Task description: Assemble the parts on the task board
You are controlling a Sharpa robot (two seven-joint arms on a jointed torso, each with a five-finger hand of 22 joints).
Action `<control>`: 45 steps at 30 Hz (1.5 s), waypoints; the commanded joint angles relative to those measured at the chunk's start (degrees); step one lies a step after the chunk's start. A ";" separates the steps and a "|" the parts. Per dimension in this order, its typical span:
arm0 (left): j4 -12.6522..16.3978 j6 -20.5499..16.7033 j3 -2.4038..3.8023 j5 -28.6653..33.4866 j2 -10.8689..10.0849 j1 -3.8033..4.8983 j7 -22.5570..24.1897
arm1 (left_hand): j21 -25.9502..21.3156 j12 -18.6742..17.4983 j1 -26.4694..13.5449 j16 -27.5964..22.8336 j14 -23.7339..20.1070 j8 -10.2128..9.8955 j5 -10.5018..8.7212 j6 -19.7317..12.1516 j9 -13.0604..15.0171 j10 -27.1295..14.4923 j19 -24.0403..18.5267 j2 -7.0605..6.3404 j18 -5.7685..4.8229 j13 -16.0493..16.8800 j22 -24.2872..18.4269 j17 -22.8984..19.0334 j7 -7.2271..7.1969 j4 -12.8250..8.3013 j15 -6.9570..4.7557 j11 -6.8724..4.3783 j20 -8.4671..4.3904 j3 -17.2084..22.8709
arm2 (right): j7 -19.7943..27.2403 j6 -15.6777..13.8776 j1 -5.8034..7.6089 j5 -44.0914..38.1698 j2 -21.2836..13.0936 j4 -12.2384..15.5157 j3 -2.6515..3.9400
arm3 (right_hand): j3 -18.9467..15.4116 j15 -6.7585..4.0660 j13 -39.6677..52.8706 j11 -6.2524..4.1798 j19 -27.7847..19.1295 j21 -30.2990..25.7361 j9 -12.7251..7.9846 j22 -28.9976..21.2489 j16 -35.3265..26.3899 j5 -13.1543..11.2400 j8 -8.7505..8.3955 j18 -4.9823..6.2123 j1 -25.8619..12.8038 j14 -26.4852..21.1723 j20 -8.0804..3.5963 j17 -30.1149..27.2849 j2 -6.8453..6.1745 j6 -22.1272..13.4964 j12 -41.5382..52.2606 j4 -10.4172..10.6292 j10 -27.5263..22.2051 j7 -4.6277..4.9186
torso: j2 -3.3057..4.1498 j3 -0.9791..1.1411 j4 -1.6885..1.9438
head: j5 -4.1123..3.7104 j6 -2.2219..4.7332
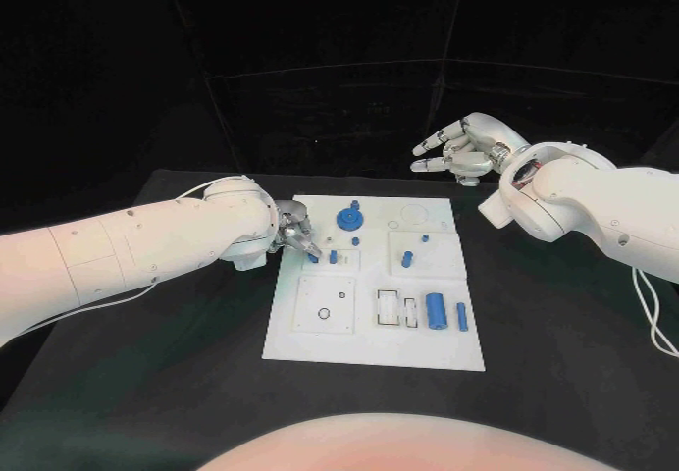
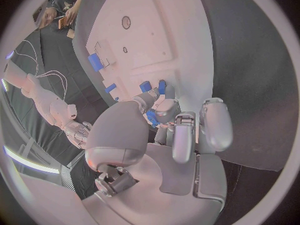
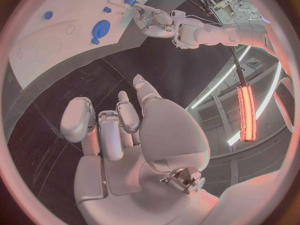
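Blue part (image 1: pixel 311 256) pinched by left hand (image 1: pixel 293 233) | right hand (image 1: pixel 460 147) released, off task board (image 1: pixel 326 343)

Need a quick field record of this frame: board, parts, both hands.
task board: white plate in the middle of the black table
blue gear: on the board's far side
blue cylinder: lying beside a slot on the board's right near part
blue pegs: small ones standing near the board's centre
left hand: at the board's far-left edge, fingers pinching a small blue part
right hand: raised off the table beyond the board's far-right corner, fingers apart, holding nothing
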 commanded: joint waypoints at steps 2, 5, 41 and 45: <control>0.08 0.67 -0.01 -0.42 0.17 0.02 -0.27 | -0.31 -0.31 -0.12 0.18 5.96 0.42 0.30 0.05 0.02 0.18 -0.03 0.46 0.04 -0.05 -0.06 15.09 -0.31 -3.23 -0.29 -0.09 0.02 3.84 | 0.55 0.27 0.10 -0.09 0.13 0.02 0.03 | -0.36 -0.28 -0.05 0.06 -0.51 -0.24 -0.05 -0.09 -0.37 0.24 0.21 0.76 0.06 3.28 -0.07 2.36 0.70 0.30 -0.20 0.01 -0.38 0.01 | 0.03 0.07 -0.05 | 0.02 0.03; -0.01 0.77 -0.01 -0.41 0.37 0.02 -0.27 | -0.28 -0.27 -0.58 0.18 5.96 0.63 0.29 0.16 0.13 0.25 0.00 0.19 0.02 -0.01 0.01 15.09 -0.34 -3.07 -0.29 -0.10 0.02 3.88 | 0.54 0.27 0.10 -0.09 0.16 0.03 0.03 | -0.36 -0.28 -0.05 0.06 -0.51 -0.24 -0.05 -0.09 -0.37 0.24 0.21 0.76 0.06 3.28 -0.07 2.36 0.70 0.30 -0.20 0.01 -0.38 0.01 | 0.02 0.08 -0.10 | 0.03 -0.01; -2.85 -0.01 0.01 -0.46 1.64 0.10 -0.45 | 0.01 0.51 -12.04 0.18 5.96 4.12 0.28 2.87 1.58 1.08 0.50 -3.39 -0.14 0.46 0.88 15.09 -1.67 4.45 -1.20 -1.11 -0.84 -6.56 | 0.53 0.22 0.10 -0.09 0.30 -0.03 0.03 | -0.47 -0.28 -0.21 0.07 -0.55 -0.32 -0.07 -0.22 -0.43 0.24 0.21 0.78 0.02 3.27 -0.07 2.26 0.79 0.27 -0.34 0.08 -0.48 0.03 | 0.01 0.07 -0.04 | -0.26 -0.15; -2.97 -0.21 0.02 -0.46 1.64 0.11 -0.43 | 0.00 0.55 -12.11 0.18 5.96 4.23 0.28 2.84 1.62 1.09 0.52 -3.43 -0.14 0.49 0.91 15.09 -1.69 4.64 -1.22 -1.13 -0.85 -7.21 | 0.51 0.24 0.10 -0.09 0.30 -0.03 0.03 | -0.47 -0.28 -0.21 0.07 -0.55 -0.32 -0.07 -0.22 -0.43 0.24 0.21 0.78 0.02 3.27 -0.07 2.26 0.79 0.27 -0.34 0.08 -0.48 0.03 | 0.03 0.07 -0.06 | -0.24 -0.16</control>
